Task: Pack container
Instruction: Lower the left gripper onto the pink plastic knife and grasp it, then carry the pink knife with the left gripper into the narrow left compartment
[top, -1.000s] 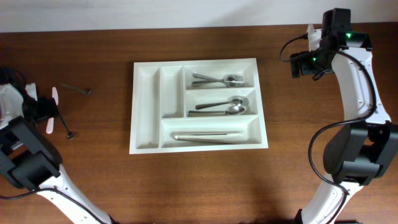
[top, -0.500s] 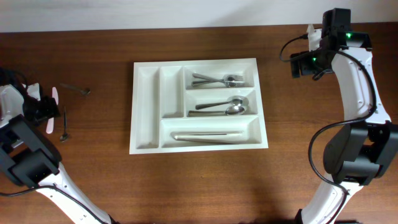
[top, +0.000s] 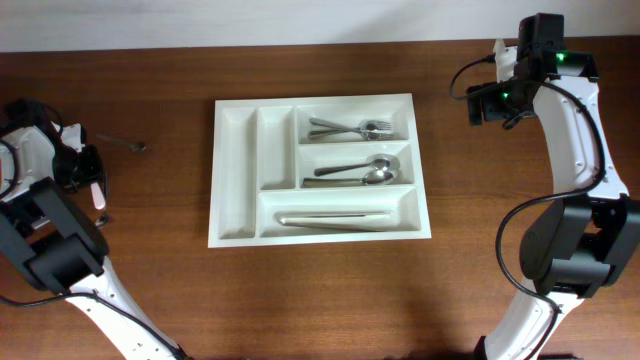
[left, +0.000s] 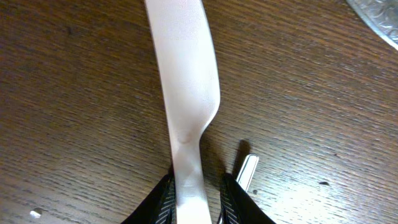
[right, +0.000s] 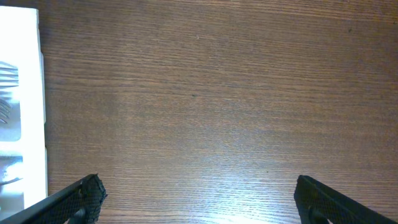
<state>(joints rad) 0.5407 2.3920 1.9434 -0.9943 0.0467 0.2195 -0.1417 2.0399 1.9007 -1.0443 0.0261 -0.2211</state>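
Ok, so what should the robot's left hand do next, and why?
Probably lift the white plastic utensil clear of the table: the left gripper is closing around its narrow middle, and two narrow compartments of the tray are empty.

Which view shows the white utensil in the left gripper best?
Left wrist: the white utensil fills the frame, between the left gripper's closing fingers. Overhead shows only a pale sliver beside that gripper; right wrist doesn't show it.
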